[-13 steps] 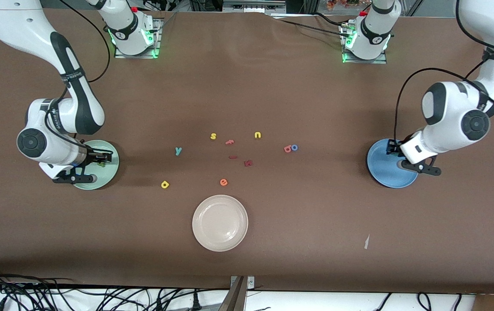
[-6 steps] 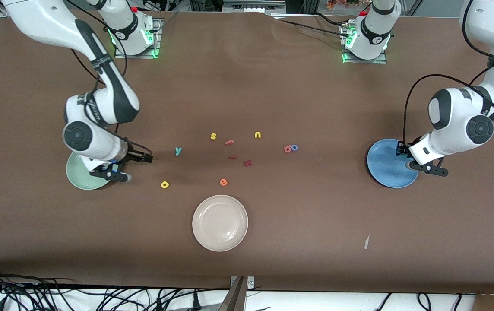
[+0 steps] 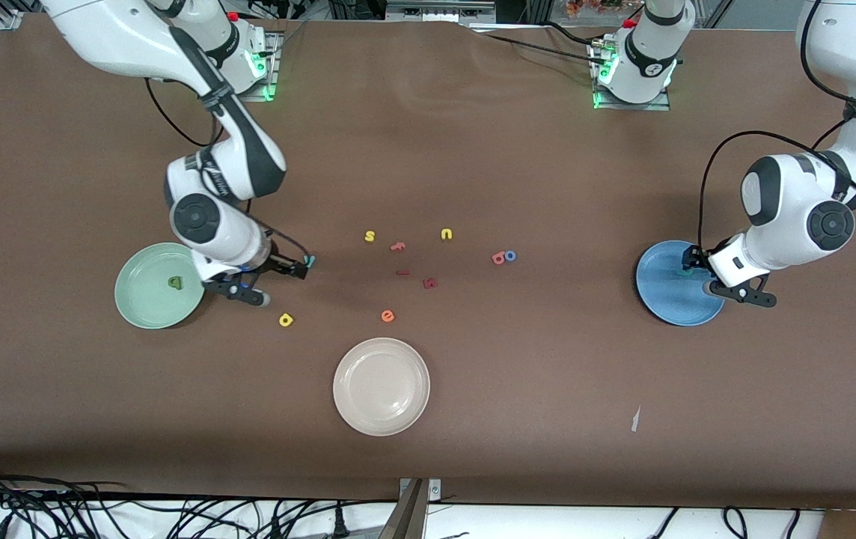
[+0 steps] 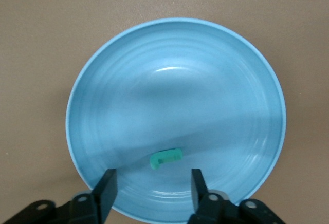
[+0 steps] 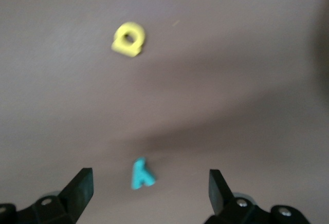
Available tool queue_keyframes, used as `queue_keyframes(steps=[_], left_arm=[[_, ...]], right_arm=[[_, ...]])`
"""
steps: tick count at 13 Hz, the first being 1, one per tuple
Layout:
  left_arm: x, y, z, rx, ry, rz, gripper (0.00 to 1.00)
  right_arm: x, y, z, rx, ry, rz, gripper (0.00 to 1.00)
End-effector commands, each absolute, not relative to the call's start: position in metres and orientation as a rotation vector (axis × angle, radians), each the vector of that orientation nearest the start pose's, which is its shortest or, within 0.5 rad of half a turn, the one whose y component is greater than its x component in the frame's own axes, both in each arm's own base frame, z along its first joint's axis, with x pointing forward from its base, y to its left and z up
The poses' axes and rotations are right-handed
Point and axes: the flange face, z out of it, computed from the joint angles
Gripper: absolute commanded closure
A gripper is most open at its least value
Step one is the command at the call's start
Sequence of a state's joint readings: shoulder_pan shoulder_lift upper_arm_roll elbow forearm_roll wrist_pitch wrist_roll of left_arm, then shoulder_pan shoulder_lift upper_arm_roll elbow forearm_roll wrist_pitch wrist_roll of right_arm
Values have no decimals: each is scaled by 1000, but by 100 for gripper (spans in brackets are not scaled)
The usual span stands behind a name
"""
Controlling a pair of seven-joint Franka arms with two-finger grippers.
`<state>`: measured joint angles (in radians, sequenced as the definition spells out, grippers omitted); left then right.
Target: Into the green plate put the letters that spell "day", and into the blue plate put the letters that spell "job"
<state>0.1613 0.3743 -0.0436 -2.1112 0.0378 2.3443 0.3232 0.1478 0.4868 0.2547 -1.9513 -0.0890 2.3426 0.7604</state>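
Both grippers spread, holding nothing.
Right gripper [image 5: 146,196] over teal "y" [image 5: 142,174]; left gripper [image 4: 153,193] over blue plate [image 4: 103,100] holding one teal "j" [image 4: 166,158]. Green plate [image 3: 136,299]: one dark green letter [image 3: 174,282]. Yellow looped letter [image 3: 286,320], pink-red "b" [image 3: 498,258], blue "o" [image 3: 510,255] on table.

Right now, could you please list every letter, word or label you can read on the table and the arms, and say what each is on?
"s": yellow foam letter, lying on the table.
"e": orange foam letter, lying on the table.
"o": blue foam ring, lying on the table.
"y": teal foam letter, lying on the table.
Red foam pieces mid-table: too small to read.
Dark print on the right arm: too small to read.
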Motion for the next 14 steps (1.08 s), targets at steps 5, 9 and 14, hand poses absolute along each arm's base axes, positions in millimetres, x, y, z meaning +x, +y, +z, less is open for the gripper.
queue_keyframes(steps=[5,9,14], left_arm=[[572,-29,236,-3273,365,155,13],[559,-149,249,-3316,504,108,1],[522,-254,225,-3283,553,80,1]], right_arm=[[541,239,199,-3065,492,80,1],[531,241,184,-3069,482,103,3],[527,241,174,-3064,481,107,25]])
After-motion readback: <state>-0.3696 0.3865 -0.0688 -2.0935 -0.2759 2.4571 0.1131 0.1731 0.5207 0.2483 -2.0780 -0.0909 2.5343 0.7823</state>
